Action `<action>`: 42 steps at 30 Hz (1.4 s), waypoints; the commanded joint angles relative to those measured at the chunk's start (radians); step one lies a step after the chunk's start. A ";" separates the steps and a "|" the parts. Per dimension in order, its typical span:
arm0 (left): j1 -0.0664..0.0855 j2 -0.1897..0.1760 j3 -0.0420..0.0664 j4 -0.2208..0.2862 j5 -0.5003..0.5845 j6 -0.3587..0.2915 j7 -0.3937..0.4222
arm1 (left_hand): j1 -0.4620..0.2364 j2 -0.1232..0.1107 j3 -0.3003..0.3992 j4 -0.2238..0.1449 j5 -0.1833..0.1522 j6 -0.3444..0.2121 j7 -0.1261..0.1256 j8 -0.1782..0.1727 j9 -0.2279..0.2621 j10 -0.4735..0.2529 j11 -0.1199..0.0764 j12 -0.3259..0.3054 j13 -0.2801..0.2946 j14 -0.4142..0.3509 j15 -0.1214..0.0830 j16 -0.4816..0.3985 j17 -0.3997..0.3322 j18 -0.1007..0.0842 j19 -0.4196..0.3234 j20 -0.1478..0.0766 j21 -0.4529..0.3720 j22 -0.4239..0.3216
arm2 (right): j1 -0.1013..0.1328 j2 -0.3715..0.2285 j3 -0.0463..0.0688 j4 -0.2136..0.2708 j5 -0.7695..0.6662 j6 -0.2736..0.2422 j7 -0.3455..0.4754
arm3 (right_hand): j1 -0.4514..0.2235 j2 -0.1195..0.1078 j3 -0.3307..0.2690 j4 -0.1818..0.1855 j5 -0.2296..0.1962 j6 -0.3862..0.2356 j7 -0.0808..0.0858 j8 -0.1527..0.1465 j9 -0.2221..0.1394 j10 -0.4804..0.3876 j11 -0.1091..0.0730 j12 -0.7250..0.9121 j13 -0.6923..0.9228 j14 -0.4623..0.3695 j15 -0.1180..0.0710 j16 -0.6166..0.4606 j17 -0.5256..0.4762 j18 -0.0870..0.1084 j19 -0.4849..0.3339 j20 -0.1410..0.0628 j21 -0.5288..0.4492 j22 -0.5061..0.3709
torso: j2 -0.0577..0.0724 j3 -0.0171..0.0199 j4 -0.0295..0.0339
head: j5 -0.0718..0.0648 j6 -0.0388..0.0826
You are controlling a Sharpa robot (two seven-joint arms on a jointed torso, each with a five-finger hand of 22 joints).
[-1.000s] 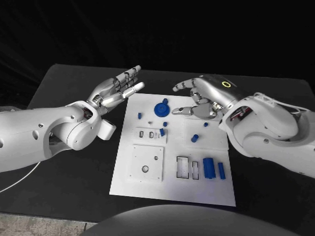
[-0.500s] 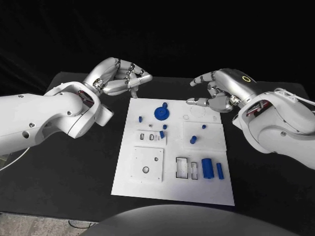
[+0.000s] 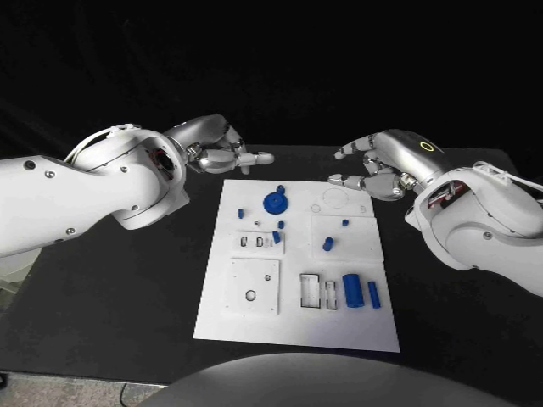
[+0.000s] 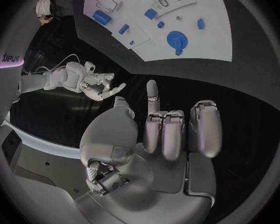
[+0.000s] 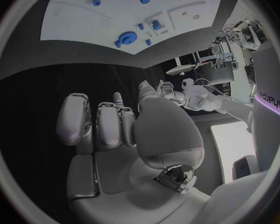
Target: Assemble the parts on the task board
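One task board [image 3: 299,326], two robot hands.

You see a white task board [image 3: 357,326] on a black desk [image 3: 113,297], carrying blue parts: a blue gear [image 3: 276,202], a thick blue cylinder [image 3: 352,290] and a slimmer blue one [image 3: 373,293]. Your left hand [image 3: 216,150] and right hand [image 3: 379,166] are silver, on white arms. The right hand bears a yellow ring mark [image 3: 427,146].

Left hand [image 3: 223,154] curled, apparently empty; both hands withdrawn from task board [image 3: 299,263].
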 commanded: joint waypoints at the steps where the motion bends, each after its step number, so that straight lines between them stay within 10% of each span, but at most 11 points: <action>1: 0.002 0.033 -0.002 -0.012 -0.145 0.176 -0.113 | -0.002 0.019 -0.010 -0.001 0.014 0.002 -0.007 0.006 0.041 0.105 -0.011 0.002 0.263 0.105 -0.009 0.002 0.263 -0.023 0.023 -0.004 0.027 0.089 | -0.001 -0.007 -0.002 0.006 -0.005 0.007 -0.013 | 0.003 0.011 -0.005 -0.005 0.009 0.010 -0.001 0.001 -0.002 0.013 0.005 0.004 0.061 0.050 0.009 0.005 0.001 -0.001 0.007 0.000 0.004 0.118 | -0.008 0.0072 -0.0017 | -0.002 0.000; 8: -0.008 0.129 -0.006 -0.073 -0.082 0.353 -0.138 | 0.035 0.044 0.002 -0.012 -0.049 -0.013 -0.002 -0.035 0.086 0.105 -0.007 0.002 0.263 0.105 -0.007 0.002 0.263 -0.032 0.045 -0.004 0.052 0.137 | -0.002 -0.012 -0.004 0.015 -0.007 0.006 -0.015 | 0.013 0.016 -0.006 -0.009 0.044 0.013 0.000 -0.001 -0.007 0.010 0.006 0.000 0.056 0.049 0.009 0.002 -0.005 0.000 0.006 0.000 -0.002 0.118 | -0.008 0.0116 -0.0024 | -0.002 0.000; 24: -0.018 0.278 -0.006 -0.209 0.034 0.653 -0.175 | 0.031 0.079 0.045 -0.025 -0.056 -0.036 0.007 -0.085 0.130 0.105 -0.004 0.002 0.263 0.105 -0.008 0.002 0.263 -0.041 0.074 -0.005 0.072 0.180 | -0.002 -0.009 -0.009 0.005 0.001 0.072 -0.021 | 0.027 0.027 -0.001 -0.014 0.062 0.010 0.000 -0.007 -0.013 0.004 0.005 -0.011 0.044 0.046 0.009 -0.006 -0.017 0.002 0.003 0.000 -0.014 0.116 | -0.011 0.0157 -0.0009 | 0.002 0.000; 30: -0.022 0.301 -0.006 -0.216 -0.147 0.518 -0.149 | 0.026 0.064 0.040 -0.027 -0.021 -0.054 0.014 -0.103 0.150 0.105 0.004 0.002 0.263 0.105 -0.001 0.002 0.263 -0.044 0.080 0.001 0.076 0.190 | -0.002 -0.012 -0.010 0.002 0.005 0.085 -0.018 | 0.028 0.028 0.000 -0.014 0.063 0.009 0.000 -0.007 -0.014 0.003 0.005 -0.012 0.042 0.045 0.009 -0.007 -0.018 0.003 0.002 0.000 -0.016 0.116 | -0.008 0.0129 -0.0019 | 0.005 0.000; 36: -0.022 0.349 -0.005 -0.242 -0.603 0.429 -0.121 | -0.003 0.029 0.026 -0.002 -0.066 -0.040 0.011 -0.107 0.179 0.105 0.007 0.002 0.263 0.105 0.004 0.002 0.263 -0.042 0.073 0.006 0.072 0.184 | -0.002 -0.012 -0.017 -0.012 0.008 0.095 -0.015 | 0.029 0.030 0.001 -0.014 0.064 0.009 0.000 -0.008 -0.014 0.002 0.005 -0.013 0.041 0.045 0.009 -0.007 -0.018 0.003 0.002 0.000 -0.016 0.116 | -0.011 0.0143 -0.0029 | 0.015 0.000; 42: -0.022 0.388 -0.006 -0.347 -0.907 0.101 0.040 | -0.015 0.000 0.065 0.005 -0.067 -0.059 0.018 -0.132 0.202 0.105 0.019 0.002 0.263 0.105 0.024 0.002 0.263 -0.023 -0.001 0.025 0.023 0.103 | -0.002 -0.008 -0.022 -0.021 0.010 0.102 -0.012 | 0.031 0.031 0.001 -0.015 0.064 0.009 0.000 -0.008 -0.015 0.002 0.005 -0.014 0.040 0.045 0.009 -0.007 -0.019 0.003 0.002 0.000 -0.018 0.116 | -0.010 0.0146 -0.0040 | 0.019 0.000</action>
